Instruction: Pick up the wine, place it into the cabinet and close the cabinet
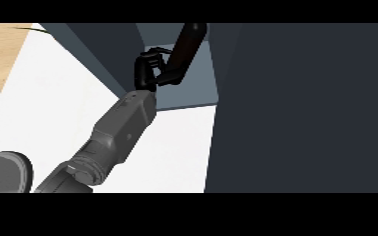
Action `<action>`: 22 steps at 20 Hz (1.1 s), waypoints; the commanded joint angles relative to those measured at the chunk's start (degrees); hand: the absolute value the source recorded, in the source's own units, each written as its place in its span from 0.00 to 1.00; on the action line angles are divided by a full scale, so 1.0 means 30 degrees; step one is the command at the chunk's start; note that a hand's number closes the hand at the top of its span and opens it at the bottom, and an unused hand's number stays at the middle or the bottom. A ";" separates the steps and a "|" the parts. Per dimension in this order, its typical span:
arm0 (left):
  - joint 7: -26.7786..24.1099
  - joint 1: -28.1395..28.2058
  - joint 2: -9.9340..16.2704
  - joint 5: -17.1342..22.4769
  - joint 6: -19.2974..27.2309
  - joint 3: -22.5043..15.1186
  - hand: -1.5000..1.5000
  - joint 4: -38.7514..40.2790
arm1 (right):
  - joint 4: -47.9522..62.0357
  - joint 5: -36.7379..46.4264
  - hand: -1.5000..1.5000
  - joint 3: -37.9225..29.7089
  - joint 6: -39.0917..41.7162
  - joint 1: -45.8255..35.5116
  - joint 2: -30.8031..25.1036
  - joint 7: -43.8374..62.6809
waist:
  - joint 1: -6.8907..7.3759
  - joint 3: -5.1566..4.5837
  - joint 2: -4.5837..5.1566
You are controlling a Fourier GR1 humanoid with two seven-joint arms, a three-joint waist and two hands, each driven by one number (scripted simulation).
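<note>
The wine bottle is a dark, slim bottle, tilted, with its neck pointing up and to the right inside the open cabinet. A black hand, coming up from the lower left of the head view, has its fingers curled around the bottle's lower body. Which arm it belongs to cannot be told for certain; it is probably the left. A grey shape at the lower left edge is unclear. The bottle is likely heavy, rigid, smooth and breakable, so holding the wide body rather than the narrow neck suits it. The large dark cabinet door stands open at the right.
</note>
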 commanded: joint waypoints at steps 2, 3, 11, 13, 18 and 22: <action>0.0412 0.0291 -0.0063 0.0610 -0.0760 0.0375 1.00 -0.0043 | -0.0238 -0.0597 0.00 0.0225 0.0152 0.0482 0.0346 -0.0233 | -0.0486 0.0008 0.0046; -0.0418 0.1190 -0.0063 0.0683 -0.1562 0.0383 1.00 -0.0198 | -0.0182 -0.0076 0.00 0.0741 0.0263 0.0683 0.0504 -0.0548 | -0.0388 -0.0008 0.0074; -0.0786 0.2653 -0.0065 0.1315 -0.2452 -0.0078 1.00 -0.0379 | -0.0540 -0.0470 0.00 0.0408 0.0129 0.0504 0.0490 -0.0290 | -0.0934 -0.0012 -0.0065; -0.0972 0.3073 -0.0065 0.1489 -0.2547 -0.0262 1.00 -0.0474 | -0.0020 -0.0657 0.00 0.0366 -0.0128 -0.0545 0.0407 0.0199 | -0.1163 -0.0046 -0.0070; -0.0713 0.3265 -0.0065 0.1746 -0.1663 -0.0755 1.00 -0.0444 | -0.0851 -0.0887 0.00 0.0640 0.0350 0.0716 0.0544 0.0000 | -0.1362 -0.0016 -0.0103; -0.1074 0.3240 -0.0062 0.1926 -0.0863 -0.1078 1.00 -0.0633 | -0.0402 -0.1007 0.00 0.0688 0.0270 0.0225 0.0751 -0.0033 | -0.1660 -0.0039 -0.0012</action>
